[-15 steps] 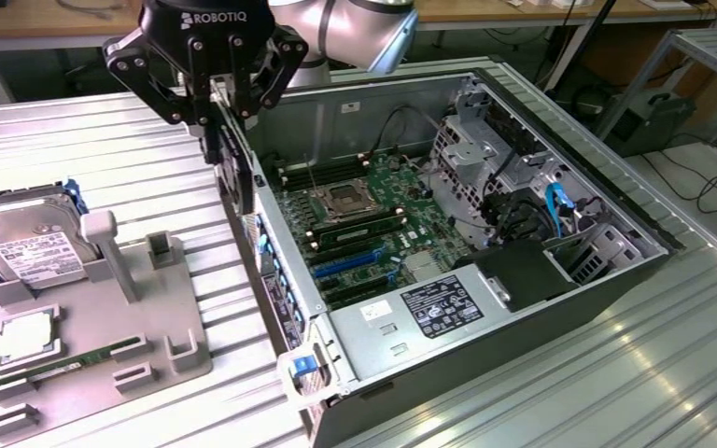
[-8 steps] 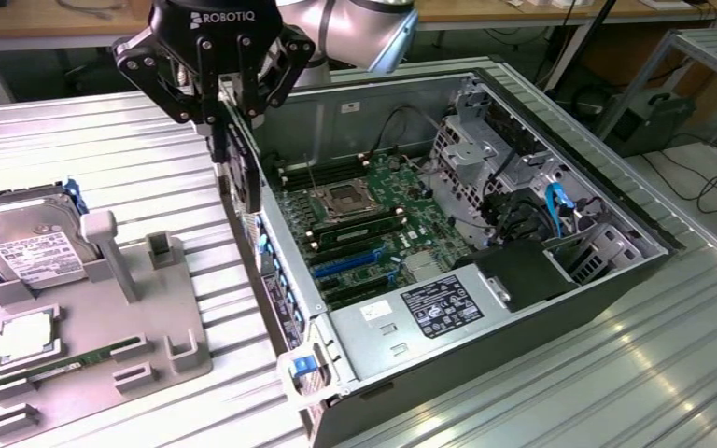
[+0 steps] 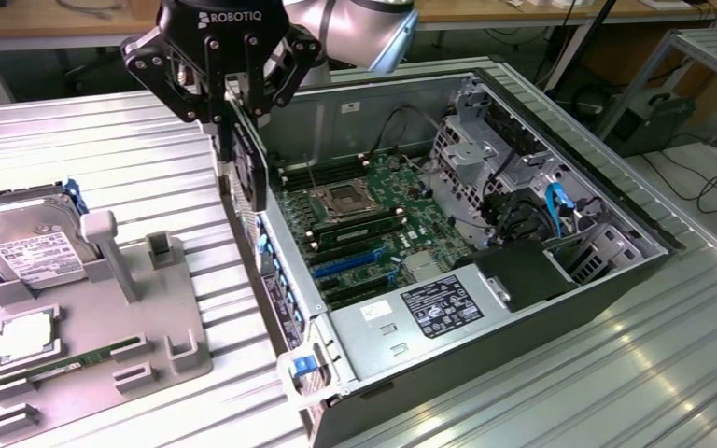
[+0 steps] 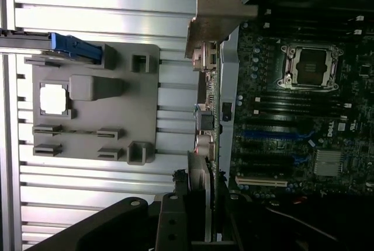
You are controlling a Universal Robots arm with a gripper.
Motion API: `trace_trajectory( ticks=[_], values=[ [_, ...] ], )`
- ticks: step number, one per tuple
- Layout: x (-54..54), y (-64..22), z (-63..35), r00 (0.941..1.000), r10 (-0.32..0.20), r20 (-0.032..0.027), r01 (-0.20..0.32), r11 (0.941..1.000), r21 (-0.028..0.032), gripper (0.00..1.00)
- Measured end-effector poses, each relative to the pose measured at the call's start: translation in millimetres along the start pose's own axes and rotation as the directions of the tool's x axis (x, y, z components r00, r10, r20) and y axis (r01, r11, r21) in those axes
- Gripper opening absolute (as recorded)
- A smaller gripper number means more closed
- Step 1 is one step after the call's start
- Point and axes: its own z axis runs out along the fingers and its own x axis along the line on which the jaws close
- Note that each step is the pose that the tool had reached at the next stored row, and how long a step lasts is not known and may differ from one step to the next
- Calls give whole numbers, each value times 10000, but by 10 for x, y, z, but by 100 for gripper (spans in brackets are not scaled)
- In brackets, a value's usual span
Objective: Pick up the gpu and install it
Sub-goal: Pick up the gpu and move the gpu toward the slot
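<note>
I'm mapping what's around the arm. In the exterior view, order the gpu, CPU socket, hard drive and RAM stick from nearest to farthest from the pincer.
1. gpu: held in the pincer, hanging edge-on.
2. CPU socket: inside the computer case.
3. hard drive: at the exterior view's left.
4. RAM stick: on the grey holder's near end.

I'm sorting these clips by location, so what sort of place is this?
Likely a robotics lab or test workshop: an open computer case sits on a ribbed aluminium table, a grey fixture tray carries a hard drive, and the arm's tool grips the gpu above the case's edge.
</note>
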Motion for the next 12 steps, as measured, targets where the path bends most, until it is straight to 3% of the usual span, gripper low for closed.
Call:
trace_trajectory(
  ticks=[12],
  values=[
    [-92,-6,0,10000,0,0,0,10000,0,28]
  ],
)
